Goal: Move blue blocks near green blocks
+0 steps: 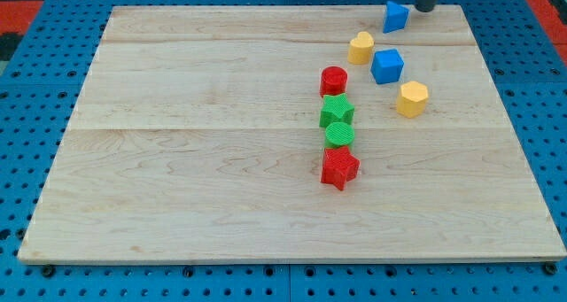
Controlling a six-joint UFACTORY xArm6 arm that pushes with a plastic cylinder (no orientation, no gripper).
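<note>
My tip (pixel 426 9) shows at the view's top right, just right of a small blue block (pixel 395 16) at the board's top edge, close to it or touching. A blue cube (pixel 387 65) lies lower, between two yellow blocks. A green star (pixel 337 111) and a green cylinder (pixel 339 134) sit in a column near the board's middle, left of and below the blue blocks. A red cylinder (pixel 334 81) tops that column and a red star (pixel 339 167) ends it.
A yellow block (pixel 361 48) lies left of the blue cube and a yellow hexagon (pixel 412 99) lies below and right of it. The wooden board (pixel 177 160) rests on a blue pegboard surface.
</note>
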